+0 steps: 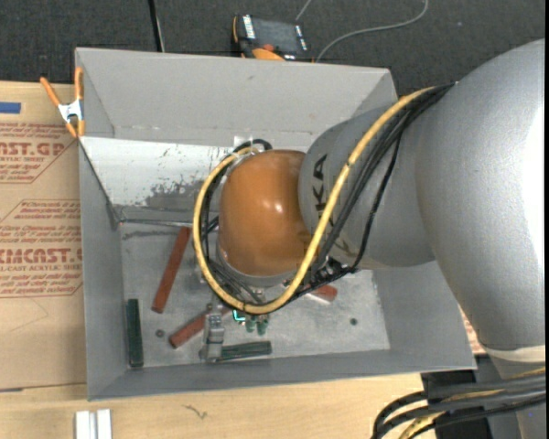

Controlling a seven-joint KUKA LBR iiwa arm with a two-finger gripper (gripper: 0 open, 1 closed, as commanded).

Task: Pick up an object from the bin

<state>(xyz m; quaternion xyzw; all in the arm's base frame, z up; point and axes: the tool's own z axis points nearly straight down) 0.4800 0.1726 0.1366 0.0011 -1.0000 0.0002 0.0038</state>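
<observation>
My gripper (216, 334) is hanging by the bin's (256, 378) near wall, above a sideways green stick (249, 347); whether it is open, I cannot tell.

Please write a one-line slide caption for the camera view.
Gripper low in the grey bin, beside a short red-brown stick and a dark green bar.

The silver-grey arm (467, 190) has a glossy orange wrist cover (261, 213) ringed by black-and-yellow cables (199, 222).
</observation>
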